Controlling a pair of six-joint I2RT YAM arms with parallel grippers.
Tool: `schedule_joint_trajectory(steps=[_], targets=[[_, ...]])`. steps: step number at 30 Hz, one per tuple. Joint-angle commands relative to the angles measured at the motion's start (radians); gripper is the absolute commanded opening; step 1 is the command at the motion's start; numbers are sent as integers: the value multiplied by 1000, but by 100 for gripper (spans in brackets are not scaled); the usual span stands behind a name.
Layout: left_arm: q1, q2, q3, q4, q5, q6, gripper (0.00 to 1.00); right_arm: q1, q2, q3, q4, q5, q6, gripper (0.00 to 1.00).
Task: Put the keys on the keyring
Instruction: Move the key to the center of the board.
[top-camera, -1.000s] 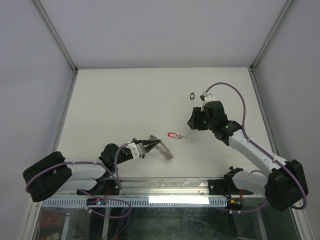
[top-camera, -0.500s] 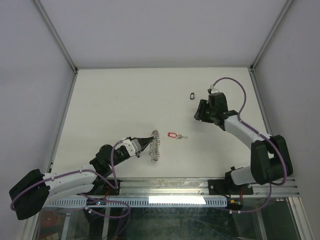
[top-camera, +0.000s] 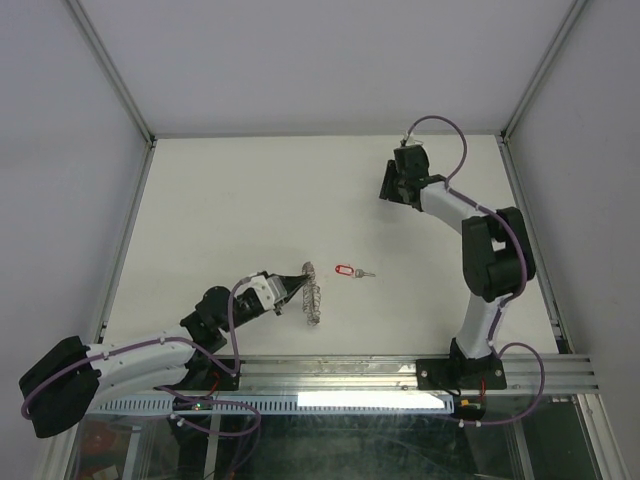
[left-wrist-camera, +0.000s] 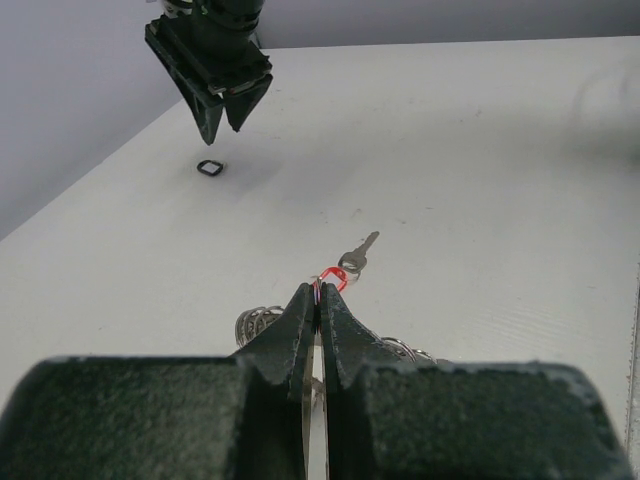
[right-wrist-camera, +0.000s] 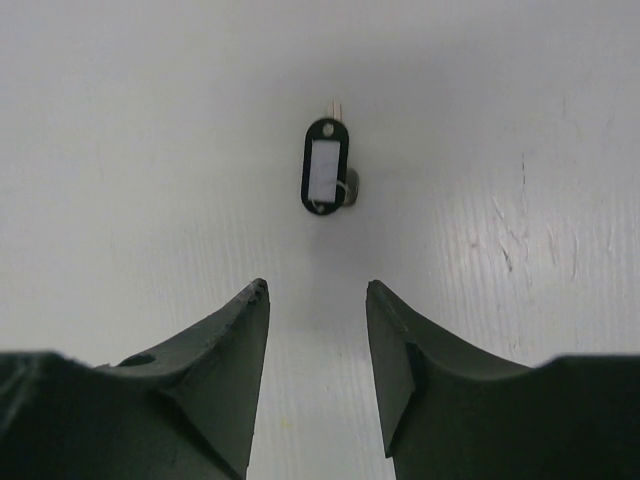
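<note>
White table (top-camera: 250, 200) carried everything. Left arm (top-camera: 150, 350) reached low across the near side, right arm (top-camera: 480, 240) stretched to the far side, well apart. Left gripper (left-wrist-camera: 317, 290) had its jaws pinched tight together on the keyring (top-camera: 312, 300), which stood on edge at the jaw tips. In the left wrist view wire loops of the ring poked out either side of the fingers, with a thin edge caught in the seam. Right gripper (right-wrist-camera: 315, 290) hovered with jaws wide and nothing between them, tips pointed down at the table. The black-tagged key (right-wrist-camera: 325, 165) lay flat straight ahead of the right jaws, roughly centred on the gap, a little past the tips and not touched. Its label window faced up and the metal bit peeked out from under the tag. The top view hid it under the gripper. The red-tagged key (top-camera: 345, 270) lay just beyond the left jaw tips, close to the ring but not on it. Neither key looked threaded, so the task read as early. Step in hand, as judged: right arm lining up to pick the black-tagged key while the left presents the ring. Next move likely calls for pushing forward and down until the fingers straddle the tag's narrow width, then closing. The tag is thin and flat on the table, so the tips need to get right to the surface or it may slip out.
</note>
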Motion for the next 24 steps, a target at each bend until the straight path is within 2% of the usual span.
schedule_joint_trajectory(steps=[1, 8, 18, 24], targets=[[8, 8, 48, 25, 10, -20, 0, 5, 85, 130, -21, 120, 94, 46], [8, 23, 68, 12, 8, -17, 0, 17, 232, 286, -98, 199, 125, 43], [8, 30, 72, 7, 8, -7, 0, 55, 300, 379, -138, 245, 117, 40], [8, 30, 75, 2, 9, -1, 0, 59, 317, 391, -168, 267, 113, 33]])
